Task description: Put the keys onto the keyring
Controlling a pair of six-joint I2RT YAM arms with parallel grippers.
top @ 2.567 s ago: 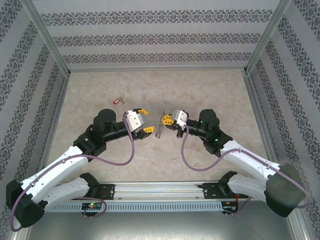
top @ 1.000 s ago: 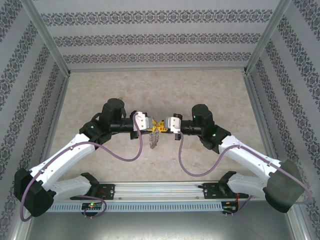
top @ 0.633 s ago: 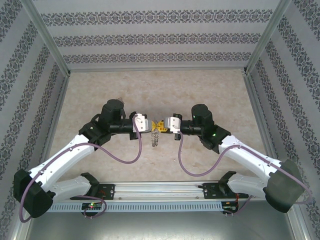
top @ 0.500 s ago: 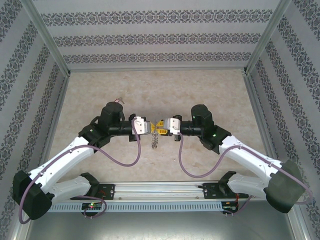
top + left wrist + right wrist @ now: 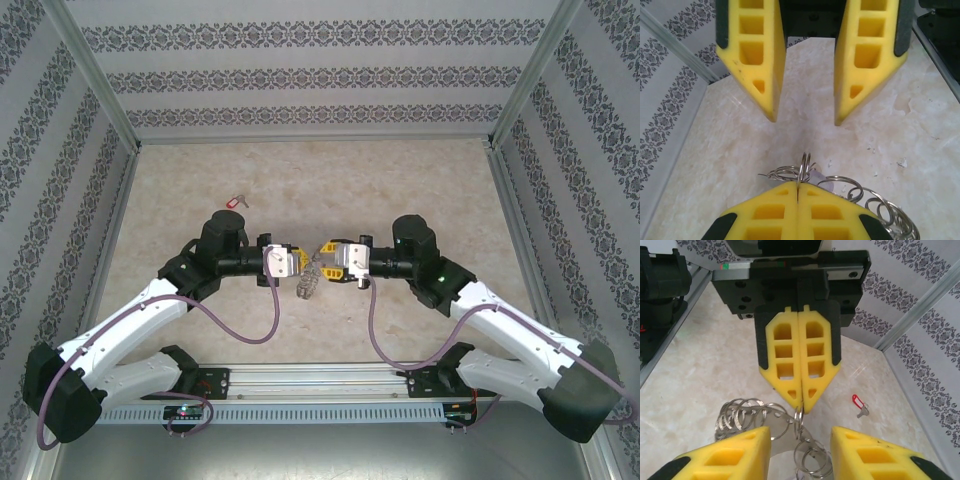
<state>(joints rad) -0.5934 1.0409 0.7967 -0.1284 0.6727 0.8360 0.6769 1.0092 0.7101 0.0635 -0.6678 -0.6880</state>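
Top external: shows 2 arms bent inward over the marbled table (image 5: pixel 420 170), wrists nose to nose at mid-table. Puts the left gripper (image 5: pixel 298 262) and the right gripper (image 5: pixel 328 262) tip to tip, very close together. Finds the keyring (image 5: pixel 310 284), a bunch of thin silvery loops, hanging just below that meeting point; cannot tell whether the lowest loops touch the tabletop. Places a red-headed key (image 5: pixel 236 201) flat on the table on the far side of the left arm, well apart from the keyring.

Left wrist: looks out over its own yellow fingers at the bottom edge. Shows the left gripper (image 5: pixel 797 189) fully closed, pads pressed flat together, pinching 1 upright loop of the keyring (image 5: pixel 805 167) at the seam. Trails the other loops off to the lower right. Faces the right gripper (image 5: pixel 805 120) above, its fingers (image 5: pixel 765 75) spread with a clear gap, gripping nothing, tips just short of the pinched loop.

Right wrist: gives the same from the other side. Shows the right gripper (image 5: pixel 800 435) parted and empty, its 2 fingers standing to either side of the loops. Shows the left gripper (image 5: pixel 801 407) clamped on the top loop of the keyring (image 5: pixel 799 416), the rest fanned out to the left. Catches the red-headed key (image 5: pixel 856 401) lying on the table farther back, nearer the patterned wall (image 5: pixel 920 315).
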